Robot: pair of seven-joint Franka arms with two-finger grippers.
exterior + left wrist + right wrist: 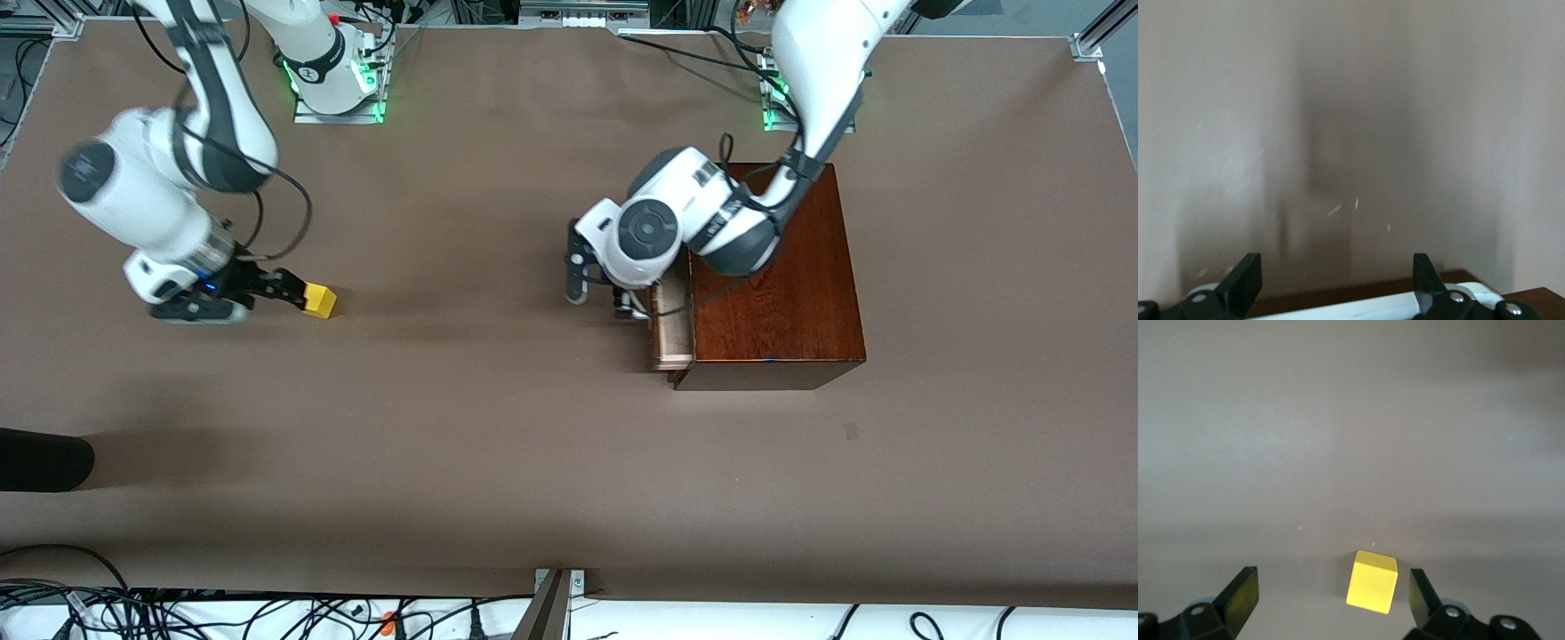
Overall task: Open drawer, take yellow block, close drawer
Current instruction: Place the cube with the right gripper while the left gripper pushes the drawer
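Note:
The yellow block (320, 300) rests on the brown table toward the right arm's end. It shows in the right wrist view (1372, 582) between the spread fingers and close to one of them, and neither finger grips it. My right gripper (298, 293) (1331, 593) is open and high above the block. The drawer (673, 329) of the dark wooden box (773, 284) is pulled out a little and shows a strip of pale wood. My left gripper (600, 298) (1338, 277) is open in front of the drawer. The white handle (1358, 308) lies between its fingers.
A dark rounded object (40, 462) lies at the table's edge at the right arm's end, nearer to the front camera. Cables (178, 613) run below the table's front edge. Bare brown table spreads between the block and the box.

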